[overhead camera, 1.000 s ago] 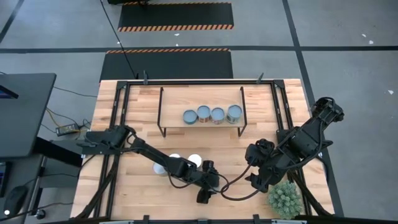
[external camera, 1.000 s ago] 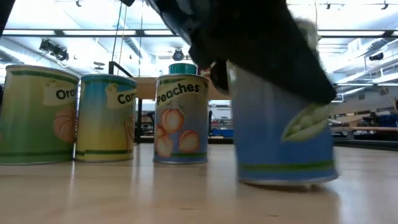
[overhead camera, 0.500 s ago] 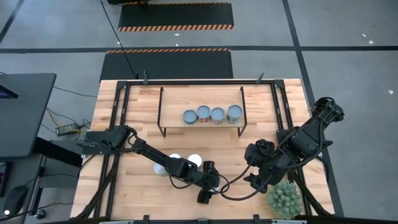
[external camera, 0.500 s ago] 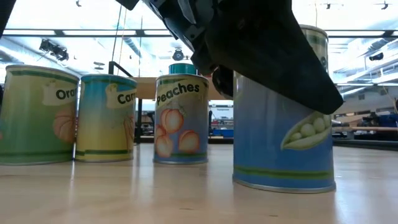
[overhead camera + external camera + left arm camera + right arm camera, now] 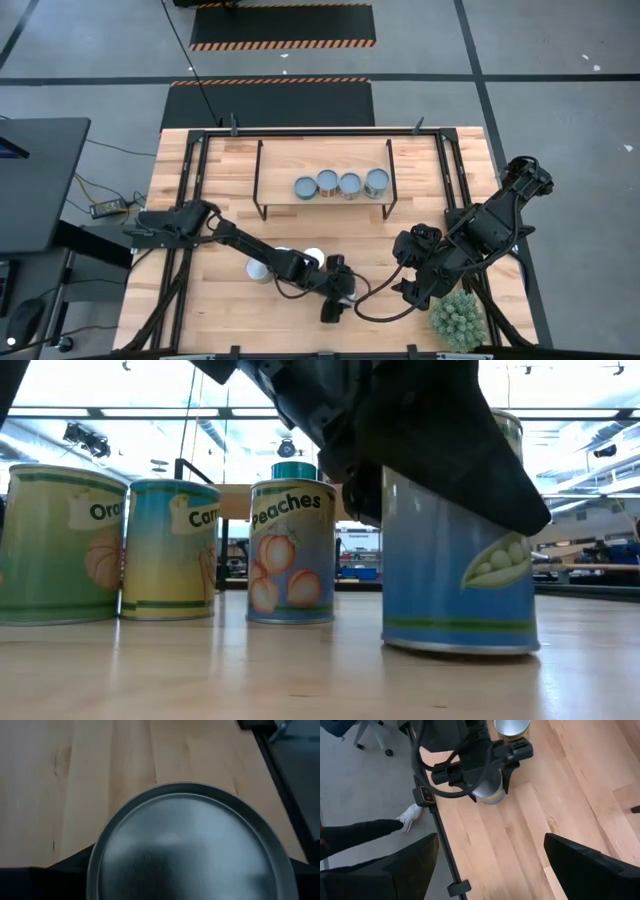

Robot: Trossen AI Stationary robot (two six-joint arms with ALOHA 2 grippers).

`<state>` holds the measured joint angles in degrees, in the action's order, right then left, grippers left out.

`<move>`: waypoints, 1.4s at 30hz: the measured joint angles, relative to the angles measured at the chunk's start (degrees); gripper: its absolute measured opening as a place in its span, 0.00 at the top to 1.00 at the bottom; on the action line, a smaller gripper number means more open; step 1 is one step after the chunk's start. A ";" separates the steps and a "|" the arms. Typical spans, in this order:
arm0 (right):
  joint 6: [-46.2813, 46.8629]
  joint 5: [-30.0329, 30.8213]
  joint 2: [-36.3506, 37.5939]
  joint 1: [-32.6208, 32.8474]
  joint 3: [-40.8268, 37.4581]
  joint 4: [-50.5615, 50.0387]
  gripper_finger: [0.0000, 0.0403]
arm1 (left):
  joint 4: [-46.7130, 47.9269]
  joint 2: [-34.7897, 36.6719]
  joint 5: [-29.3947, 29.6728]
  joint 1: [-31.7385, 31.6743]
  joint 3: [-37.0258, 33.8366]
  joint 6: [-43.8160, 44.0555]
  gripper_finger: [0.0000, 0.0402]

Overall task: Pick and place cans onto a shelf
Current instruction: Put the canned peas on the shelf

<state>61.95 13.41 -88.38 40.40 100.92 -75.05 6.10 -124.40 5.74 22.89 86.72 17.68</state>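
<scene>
Left gripper (image 5: 341, 292) jaws clamp blue pea can (image 5: 460, 550), near table (image 5: 400, 200) edge. Peaches can (image 5: 292, 550) reads "Peaches". Right gripper (image 5: 490, 865) jaws spread, empty.

robotics lab or workshop hall. grey concrete floor (image 5: 560, 60) with dark tape lines and hazard-striped black mats (image 5: 283, 25); wood table (image 5: 220, 165) on a black frame; desk (image 5: 35, 180) with cabling beside it; ceiling strip lights (image 5: 120, 415) and distant workbenches (image 5: 590, 575) in the low view; a person's leg and white shoe (image 5: 410, 813) nearby.
</scene>
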 joint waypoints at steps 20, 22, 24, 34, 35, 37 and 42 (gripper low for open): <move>-1.72 0.17 -0.20 0.00 0.00 -0.71 0.09 | 4.91 0.88 1.13 -0.86 -0.17 -0.22 0.05; -2.27 0.17 -0.20 -0.01 -0.05 -0.89 0.09 | 5.21 1.43 1.53 -1.00 -0.15 -0.06 0.05; -2.80 0.20 -0.20 0.00 -0.47 -0.90 0.09 | 6.25 2.65 2.62 -0.96 -0.17 -0.35 0.05; -5.26 -1.83 -0.22 -0.04 -11.03 7.06 0.09 | 7.99 7.42 6.33 -0.26 -0.15 -1.85 0.05; -5.96 -2.43 -0.22 -0.38 -12.62 8.70 0.09 | 8.61 8.04 6.51 -0.11 -0.14 -1.84 0.05; -7.49 -2.84 -0.22 -0.76 -15.88 11.83 0.09 | 9.35 9.42 7.79 0.07 -0.11 -1.83 0.05; -12.30 1.12 -0.24 -0.77 -21.00 16.92 0.09 | 11.60 13.79 12.51 1.56 -0.13 -1.85 0.05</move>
<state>49.65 14.52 -88.62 39.63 79.92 -58.13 17.70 -110.62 18.25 24.45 86.59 15.84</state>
